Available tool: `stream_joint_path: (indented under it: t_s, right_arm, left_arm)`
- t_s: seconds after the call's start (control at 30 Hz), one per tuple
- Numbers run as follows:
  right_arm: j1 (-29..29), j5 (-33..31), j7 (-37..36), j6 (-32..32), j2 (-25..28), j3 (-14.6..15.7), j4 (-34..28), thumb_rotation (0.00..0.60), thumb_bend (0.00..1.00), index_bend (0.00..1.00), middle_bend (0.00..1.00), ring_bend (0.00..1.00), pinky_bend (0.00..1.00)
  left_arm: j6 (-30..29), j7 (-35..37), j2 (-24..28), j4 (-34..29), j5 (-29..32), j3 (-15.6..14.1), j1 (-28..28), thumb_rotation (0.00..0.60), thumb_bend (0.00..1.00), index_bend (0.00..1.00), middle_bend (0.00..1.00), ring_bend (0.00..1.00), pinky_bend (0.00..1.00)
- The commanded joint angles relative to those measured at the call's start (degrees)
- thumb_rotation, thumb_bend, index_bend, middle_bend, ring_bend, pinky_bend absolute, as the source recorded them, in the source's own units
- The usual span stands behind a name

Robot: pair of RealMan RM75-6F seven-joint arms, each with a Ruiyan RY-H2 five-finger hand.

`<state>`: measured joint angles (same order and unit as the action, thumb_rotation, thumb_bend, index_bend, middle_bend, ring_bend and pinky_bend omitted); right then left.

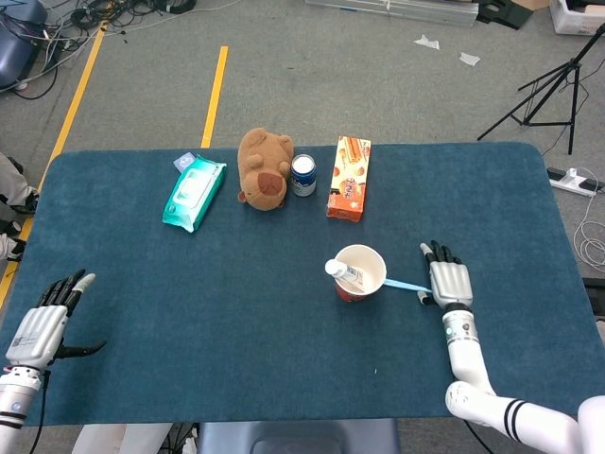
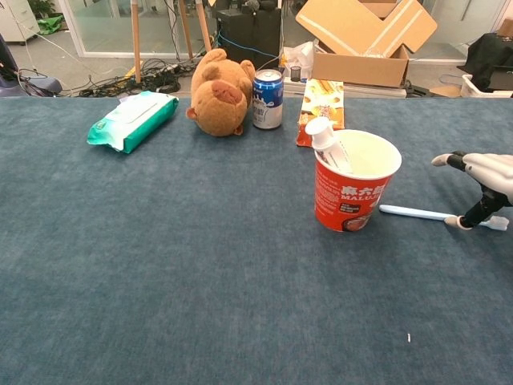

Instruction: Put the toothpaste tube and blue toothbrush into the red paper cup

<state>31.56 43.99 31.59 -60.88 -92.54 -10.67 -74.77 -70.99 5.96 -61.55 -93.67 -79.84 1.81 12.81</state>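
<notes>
Currently the toothpaste [image 1: 346, 273] stands tilted inside the cup [image 1: 360, 272], cap end up at the cup's left rim. The toothbrush [image 1: 406, 284] lies flat on the desk [image 1: 236, 312], outside the cup, one end near the cup's base and the other at your right hand [image 1: 448, 286]. In the chest view the thumb tip rests on or just beside the middle of the brush; you cannot tell whether it presses. The other fingers [image 2: 449, 160] extend forward and apart, above the desk, holding nothing. Your left hand [image 1: 42, 324] lies at the near left desk edge, fingers apart, empty. Along the far side sit a wipes pack [image 1: 194, 192], plush toy [image 1: 264, 168], can [image 1: 303, 175] and snack box [image 1: 349, 178].
</notes>
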Motion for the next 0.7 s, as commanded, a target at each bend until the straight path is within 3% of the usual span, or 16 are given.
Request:
stream_joint_path:
  t_s: [0.03, 0.3, 0.5, 0.7]
  right_arm:
    - [0.40, -1.01, 0.12, 0.50, -0.57, -0.78, 1.98, 0.600, 0.17, 0.02, 0.00, 0.00, 0.21]
    - [0.56, -1.50, -2.05, 1.37, -1.50, -2.37, 4.71, 0.600, 0.18, 0.02, 0.00, 0.00, 0.21]
    - [-0.85, 2.07, -4.01, -0.51, 2.02, -1.87, -2.36, 0.600, 0.18, 0.02, 0.00, 0.00, 0.21]
    - [-1.14, 6.66, -5.07, -0.10, 6.73, -0.58, -9.30, 0.600, 0.18, 0.19, 0.00, 0.00, 0.21]
  left_arm:
    - [0.04, -0.05, -0.09, 0.07, -0.01, -0.04, 0.00, 0.600, 0.00, 0.00, 0.00, 0.00, 0.00]
    - [0.05, 0.17, -0.25, 0.27, 0.18, 0.02, -0.07, 0.600, 0.00, 0.00, 0.00, 0.00, 0.00]
    - [-0.04, 0.19, -0.22, 0.21, 0.06, -0.05, -0.15, 0.600, 0.00, 0.00, 0.00, 0.00, 0.00]
    - [-0.13, 0.09, -0.22, 0.09, 0.04, -0.01, -0.17, 0.600, 0.00, 0.00, 0.00, 0.00, 0.00]
